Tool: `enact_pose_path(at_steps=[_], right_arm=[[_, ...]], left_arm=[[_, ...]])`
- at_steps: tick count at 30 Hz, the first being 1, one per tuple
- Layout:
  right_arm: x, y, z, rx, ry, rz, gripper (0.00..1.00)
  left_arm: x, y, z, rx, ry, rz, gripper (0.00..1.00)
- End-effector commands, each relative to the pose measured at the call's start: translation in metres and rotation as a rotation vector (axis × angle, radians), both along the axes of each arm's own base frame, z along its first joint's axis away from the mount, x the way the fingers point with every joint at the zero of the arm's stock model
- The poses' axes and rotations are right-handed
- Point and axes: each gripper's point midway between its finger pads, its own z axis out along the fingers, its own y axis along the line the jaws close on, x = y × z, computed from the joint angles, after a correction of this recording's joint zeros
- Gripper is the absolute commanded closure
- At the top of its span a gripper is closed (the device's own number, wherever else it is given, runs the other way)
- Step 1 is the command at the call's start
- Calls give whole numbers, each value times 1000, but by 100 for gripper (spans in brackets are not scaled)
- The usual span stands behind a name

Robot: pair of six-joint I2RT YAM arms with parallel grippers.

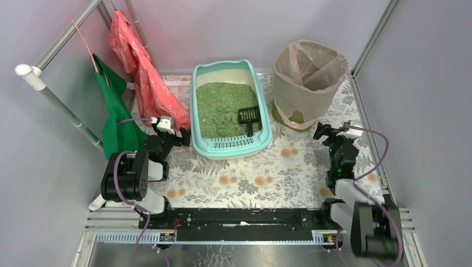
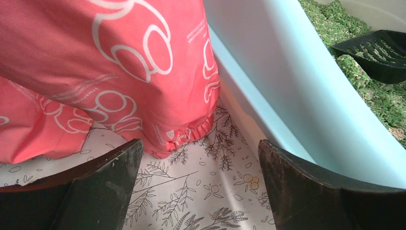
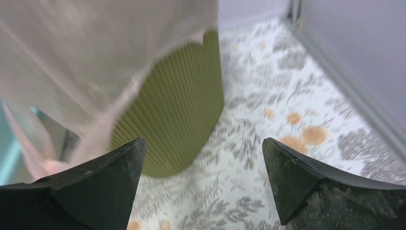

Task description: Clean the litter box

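The litter box (image 1: 266, 108) is a pale turquoise tray at the middle back, filled with green granules, with a slotted step at its near end. A black scoop (image 1: 249, 117) lies on the granules near the right side. My left gripper (image 1: 183, 135) stands open just left of the box's near-left corner, nothing between its fingers. In the left wrist view the box wall (image 2: 287, 91) runs along the right and the scoop (image 2: 378, 52) shows at top right. My right gripper (image 1: 321, 131) is open and empty beside the bin (image 1: 309, 83).
A round olive bin (image 3: 177, 105) lined with a beige bag stands right of the box. A red patterned cloth (image 2: 105, 72) and a green cloth (image 1: 117, 119) hang from a rail at the left, the red one reaching the flowered table cover. Grey walls close both sides.
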Motion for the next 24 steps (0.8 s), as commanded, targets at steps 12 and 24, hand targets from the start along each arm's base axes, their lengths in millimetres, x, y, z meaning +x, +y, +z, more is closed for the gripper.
enact_pose_path(at_steps=[12,24], right_arm=[[-63,-45,43,574,-95,-460,0],[-47,22,60,415,300,-80,0]], left_arm=[[1,-10,16,11,-65,-61,1],[8,-32,89,-178,-95,-45,1]])
